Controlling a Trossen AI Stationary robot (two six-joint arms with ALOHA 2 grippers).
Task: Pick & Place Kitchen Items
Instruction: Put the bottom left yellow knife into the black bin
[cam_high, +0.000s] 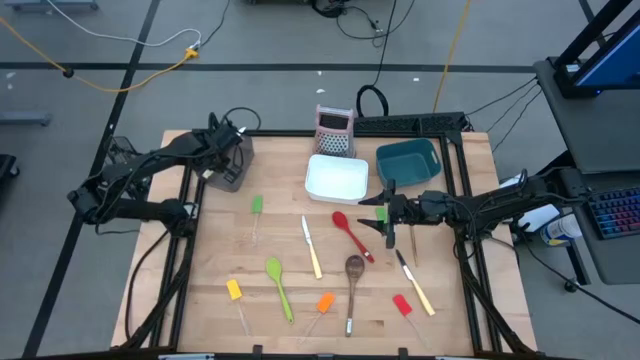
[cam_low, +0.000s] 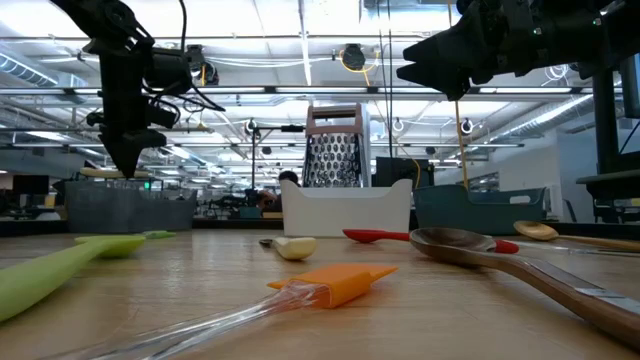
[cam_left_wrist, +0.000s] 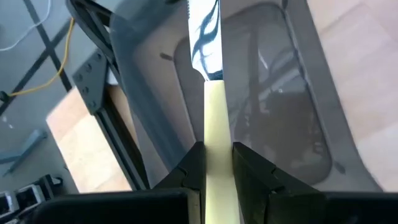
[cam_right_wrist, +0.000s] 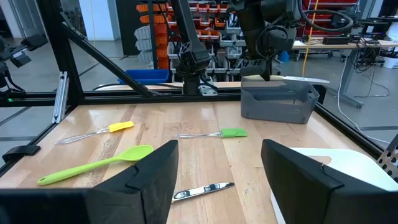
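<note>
A: Right, item 1: knife, cream plastic handle, shiny steel blade. Left gripper clamped on handle, over grey plastic bin.
B: Risk?
A: Slim, slick handle; could twist or catch bin wall on drop.
B: Right gripper?
A: Fingers part open, empty, above red spoon. Rest lie flat on wood table.
</note>
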